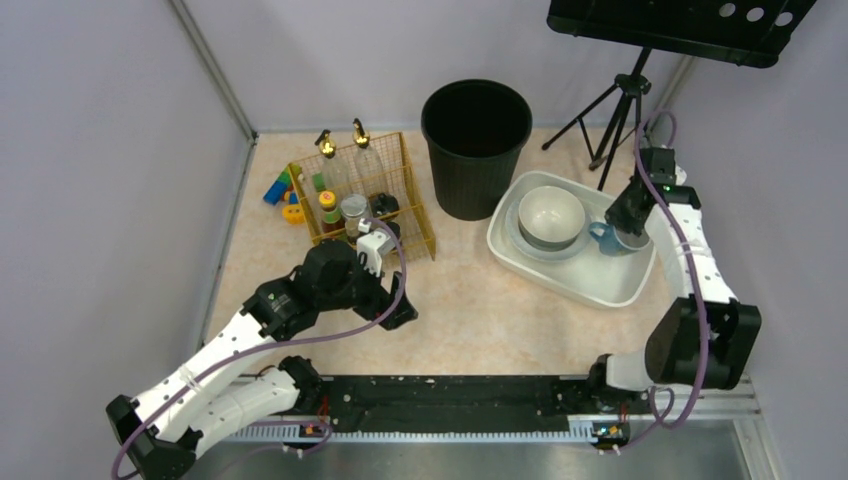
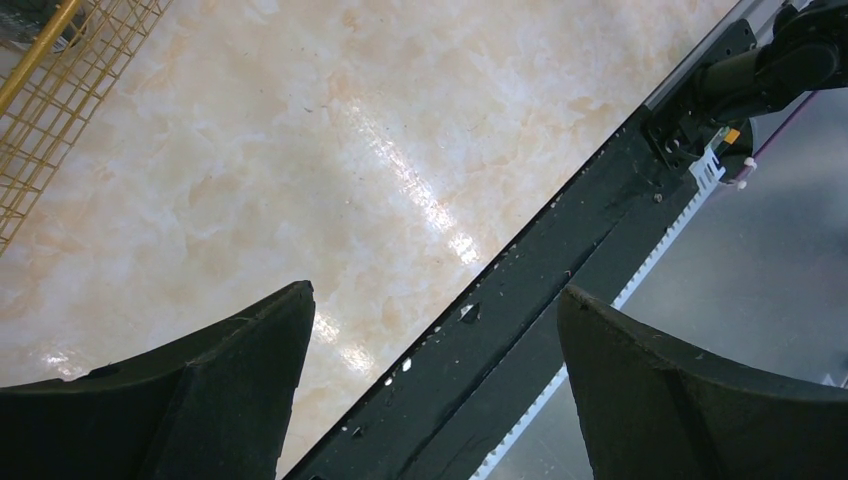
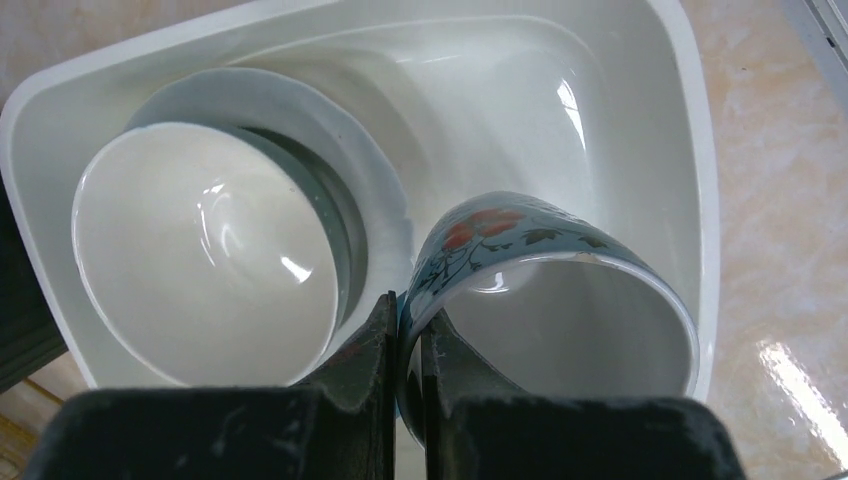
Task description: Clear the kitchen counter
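The floral mug [image 3: 560,300] is pinched by its rim in the right pincer [image 3: 408,310] over the white tub [image 3: 690,200], seemingly for stowing; the left pincer [image 2: 435,292] is held released over the tabletop [image 2: 300,150].

A wire basket [image 1: 420,228] is set at the upper left of the counter [image 1: 470,300], with bottles [image 1: 345,165] stood in it and blocks [image 1: 280,190] left of it. A bin [image 1: 475,150] is placed at upper centre. At centre right a tub [image 1: 620,287] is laid, in which a bowl [image 1: 550,215] is stacked on a plate [image 1: 520,238]. Right of the bowl, a mug [image 1: 605,238] is gripped at its rim by the right claw [image 3: 408,310].
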{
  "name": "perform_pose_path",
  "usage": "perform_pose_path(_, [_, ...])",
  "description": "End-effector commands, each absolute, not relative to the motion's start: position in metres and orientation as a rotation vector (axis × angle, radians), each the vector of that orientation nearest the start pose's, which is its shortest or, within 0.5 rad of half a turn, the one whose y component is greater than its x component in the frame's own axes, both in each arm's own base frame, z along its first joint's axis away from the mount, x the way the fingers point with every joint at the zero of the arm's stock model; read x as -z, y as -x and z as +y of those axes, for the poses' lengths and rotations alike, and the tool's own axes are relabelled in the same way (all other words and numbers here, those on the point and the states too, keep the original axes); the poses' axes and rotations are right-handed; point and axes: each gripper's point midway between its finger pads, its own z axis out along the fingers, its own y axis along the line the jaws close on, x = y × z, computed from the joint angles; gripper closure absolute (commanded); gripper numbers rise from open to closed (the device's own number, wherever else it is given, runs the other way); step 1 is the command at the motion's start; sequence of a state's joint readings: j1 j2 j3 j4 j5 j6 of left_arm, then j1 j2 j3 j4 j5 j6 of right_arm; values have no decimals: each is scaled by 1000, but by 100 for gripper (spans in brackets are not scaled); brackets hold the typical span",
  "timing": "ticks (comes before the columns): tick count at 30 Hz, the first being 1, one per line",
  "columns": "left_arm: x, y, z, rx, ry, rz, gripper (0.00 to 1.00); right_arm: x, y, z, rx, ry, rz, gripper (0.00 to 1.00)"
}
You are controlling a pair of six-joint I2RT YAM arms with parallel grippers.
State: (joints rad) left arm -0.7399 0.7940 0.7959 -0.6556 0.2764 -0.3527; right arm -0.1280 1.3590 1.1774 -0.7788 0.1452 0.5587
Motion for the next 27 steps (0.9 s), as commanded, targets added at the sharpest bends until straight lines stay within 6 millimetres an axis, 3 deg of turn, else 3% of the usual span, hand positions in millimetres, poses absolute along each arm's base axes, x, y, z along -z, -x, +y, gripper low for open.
perform_pose_path(1, [-190,-146,-210,858,-606,2233,5,-166,-362,-56,-31,-876,2266,100])
perform_pose_path(11, [-188,-149,-209,843,-601,2241,5,-126,-386,-70,2,-923,2314,100])
perform_pose_path(17, [-187,-151,-208,834,-593,2246,5,-102,-387,-77,35,-946,2355,100])
perform_pose_path(27, [-185,-152,-207,826,-586,2255,5,-94,-386,-90,99,-948,2361,100])
